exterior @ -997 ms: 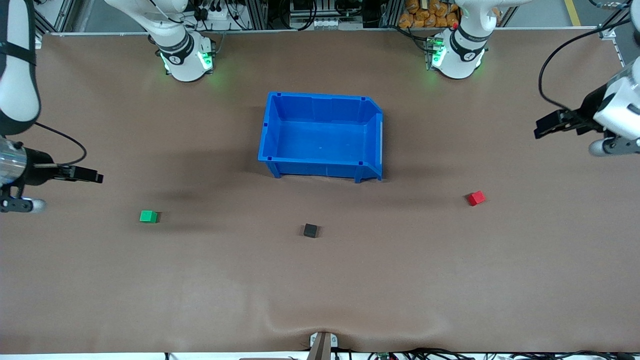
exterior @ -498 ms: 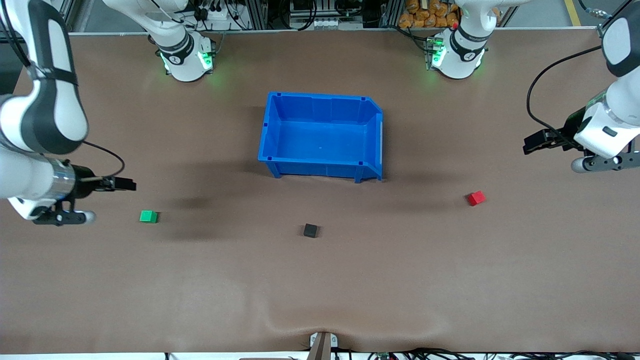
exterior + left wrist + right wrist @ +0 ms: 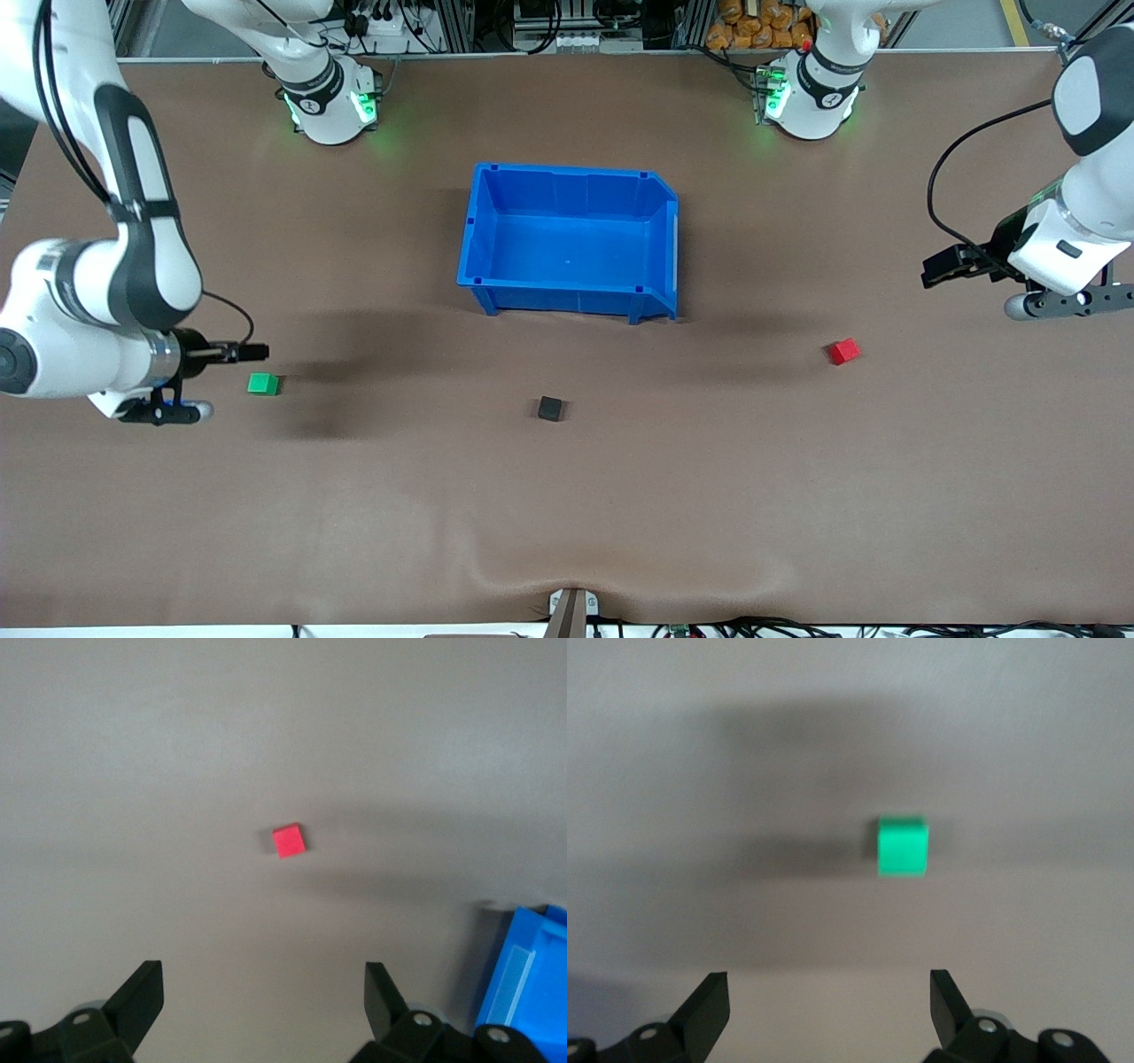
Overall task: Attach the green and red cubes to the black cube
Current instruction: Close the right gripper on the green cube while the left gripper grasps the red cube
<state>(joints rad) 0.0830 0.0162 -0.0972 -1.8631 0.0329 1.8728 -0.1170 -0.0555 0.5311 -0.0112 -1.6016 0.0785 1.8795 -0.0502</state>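
Both grippers open, empty: right gripper (image 3: 259, 353) over table beside green cube (image 3: 262, 384); left gripper (image 3: 932, 268) up near red cube (image 3: 843, 351). Black cube (image 3: 549, 408) between them, nearer camera than blue bin (image 3: 567, 288). Cubes look light, rigid; pinch flat sides.

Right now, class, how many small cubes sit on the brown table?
3. The bright green cube lies toward the right arm's end, the matte black cube mid-table, nearest the front camera, and the bright red cube toward the left arm's end. None seems hidden.
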